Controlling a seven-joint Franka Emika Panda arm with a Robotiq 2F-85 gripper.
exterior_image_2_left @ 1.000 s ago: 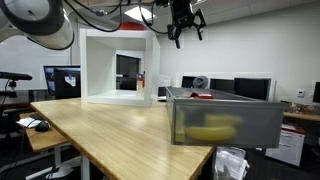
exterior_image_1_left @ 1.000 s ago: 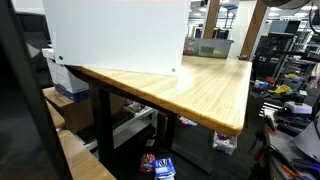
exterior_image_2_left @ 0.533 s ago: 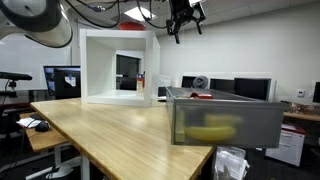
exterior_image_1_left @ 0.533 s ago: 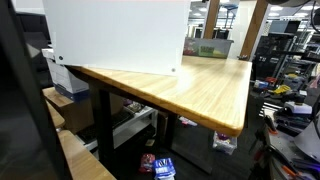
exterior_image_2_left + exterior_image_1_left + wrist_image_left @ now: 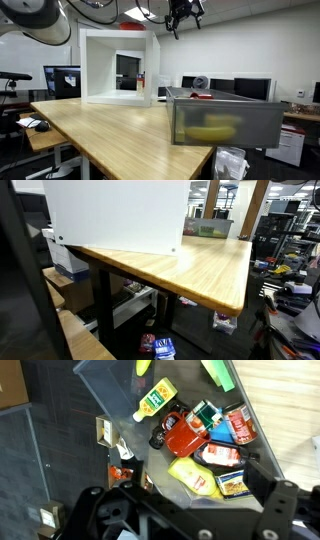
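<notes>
My gripper [image 5: 184, 12] hangs high above the wooden table [image 5: 105, 130], with its jaws open and nothing between them. In the wrist view the gripper [image 5: 186, 508] looks straight down into a grey bin [image 5: 112, 395]. The bin holds several goods: a yellow squeeze bottle [image 5: 195, 477], a red mug [image 5: 186, 436], a red can [image 5: 240, 426], a yellow-green bottle [image 5: 155, 400] and a green thing [image 5: 217, 372]. In one exterior view the bin [image 5: 225, 120] [image 5: 208, 227] stands on the table, far below the gripper.
A white open-fronted box [image 5: 118, 65] stands on the table beyond the bin; its blank back [image 5: 120, 215] fills much of an exterior view. Monitors [image 5: 250, 89] and desks lie behind. The table edge [image 5: 225, 300] drops to a cluttered floor.
The gripper has risen a little towards the top of the exterior view, still open. Nothing on the table has moved.
</notes>
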